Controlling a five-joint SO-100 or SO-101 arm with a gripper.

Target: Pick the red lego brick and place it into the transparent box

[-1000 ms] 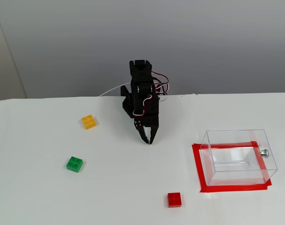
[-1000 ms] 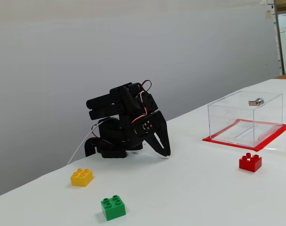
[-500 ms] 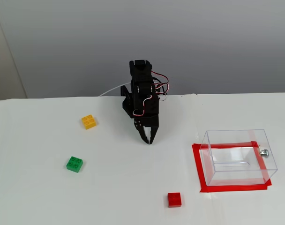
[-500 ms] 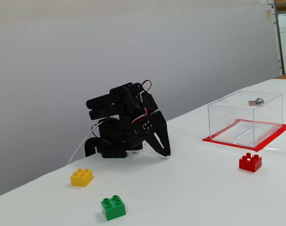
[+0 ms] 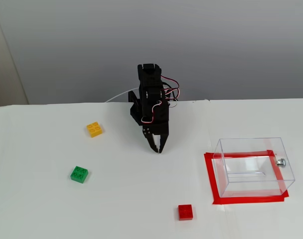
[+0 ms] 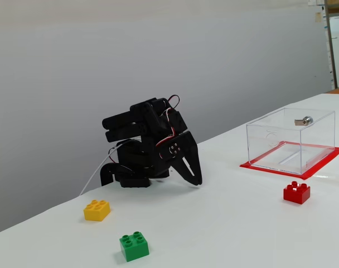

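Note:
The red lego brick [image 5: 185, 212] [image 6: 296, 192] lies alone on the white table, near the front edge and just left of the transparent box [image 5: 253, 167] [image 6: 292, 139]. That box stands empty on a red tape frame, a silver knob on its right wall in a fixed view. My black gripper [image 5: 157, 149] [image 6: 198, 181] is folded down close to the arm's base, fingertips at the table, shut with nothing in it. It is well behind the red brick and left of the box.
A yellow brick [image 5: 94, 129] [image 6: 96, 210] and a green brick [image 5: 79, 174] [image 6: 134, 246] lie on the table's left side in a fixed view. A white cable [image 5: 119, 95] runs behind the arm's base. A grey wall stands behind the table.

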